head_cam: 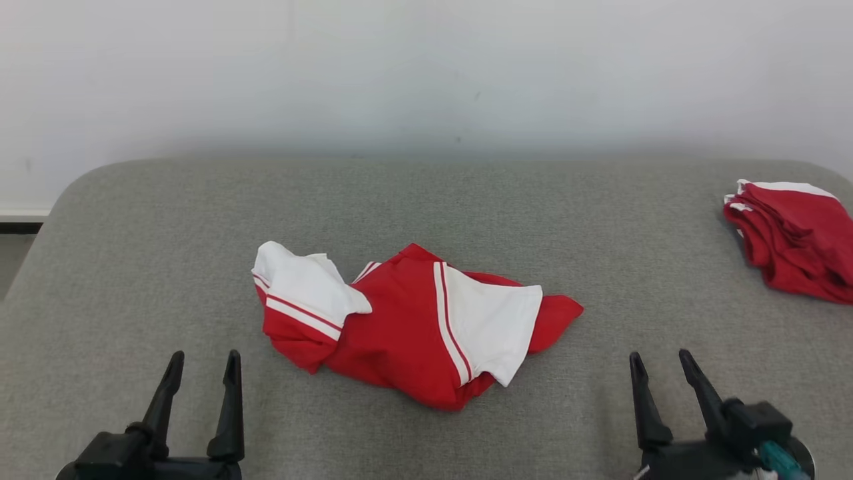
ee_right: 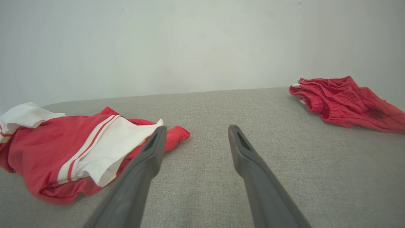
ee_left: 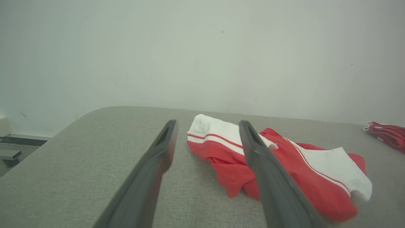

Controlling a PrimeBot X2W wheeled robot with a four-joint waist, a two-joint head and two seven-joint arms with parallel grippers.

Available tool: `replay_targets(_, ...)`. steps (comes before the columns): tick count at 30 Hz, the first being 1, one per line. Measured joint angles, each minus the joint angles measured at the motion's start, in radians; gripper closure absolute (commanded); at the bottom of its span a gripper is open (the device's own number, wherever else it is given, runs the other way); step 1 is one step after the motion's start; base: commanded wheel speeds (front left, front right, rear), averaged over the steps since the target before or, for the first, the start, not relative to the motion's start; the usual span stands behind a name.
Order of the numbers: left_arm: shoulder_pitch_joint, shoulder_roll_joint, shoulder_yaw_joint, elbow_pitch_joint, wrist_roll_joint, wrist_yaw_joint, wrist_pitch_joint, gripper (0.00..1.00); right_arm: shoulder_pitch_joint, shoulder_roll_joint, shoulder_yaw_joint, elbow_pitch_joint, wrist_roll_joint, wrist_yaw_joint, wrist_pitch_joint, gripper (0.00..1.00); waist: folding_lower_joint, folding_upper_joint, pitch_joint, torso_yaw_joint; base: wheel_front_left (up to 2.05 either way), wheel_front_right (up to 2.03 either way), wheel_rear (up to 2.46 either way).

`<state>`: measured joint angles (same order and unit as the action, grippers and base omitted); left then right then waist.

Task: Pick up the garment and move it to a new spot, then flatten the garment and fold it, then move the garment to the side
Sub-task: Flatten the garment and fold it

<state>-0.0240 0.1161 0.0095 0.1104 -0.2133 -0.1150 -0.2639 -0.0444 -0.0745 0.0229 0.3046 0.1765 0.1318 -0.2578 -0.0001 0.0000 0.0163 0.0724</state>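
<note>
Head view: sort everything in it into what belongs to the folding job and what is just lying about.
Belongs to the job: crumpled red-and-white garment at the centre; left gripper and right gripper, both open and empty; grey surface under it.
Just lying about: red pile of cloth at the far right edge.
</note>
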Motion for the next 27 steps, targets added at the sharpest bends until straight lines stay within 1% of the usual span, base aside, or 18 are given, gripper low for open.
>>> replay_targets(6,-0.011,-0.015,-0.030,0.016,0.002,-0.008,0.000,0.00,-0.146,-0.035,0.057,0.093,-0.010,0.000,0.042,0.00,0.0001,0.0000,0.013,0.038,0.00,0.00,0.00)
replay_targets(9,-0.030,-0.024,-0.051,0.025,0.001,-0.009,0.000,0.00,-0.233,-0.059,0.082,0.170,-0.013,0.000,0.058,0.00,0.0001,0.0000,0.027,0.066,0.00,0.00,0.00)
replay_targets(16,-0.078,-0.040,-0.103,0.054,-0.012,-0.016,0.000,0.00,-0.405,-0.102,0.096,0.385,-0.020,0.000,0.064,0.00,0.0003,0.0001,0.073,0.150,0.00,0.00,0.00)
replay_targets(22,-0.089,-0.048,-0.123,0.065,-0.027,-0.016,0.000,0.00,-0.484,-0.114,0.111,0.554,-0.021,0.000,0.061,0.00,0.0003,0.0001,0.111,0.223,0.00,0.00,0.00)
replay_targets(27,-0.091,-0.050,-0.125,0.067,-0.033,-0.016,0.000,0.00,-0.513,-0.112,0.132,0.655,-0.014,0.000,0.044,0.00,0.0003,0.0001,0.135,0.264,0.00,0.00,0.00)
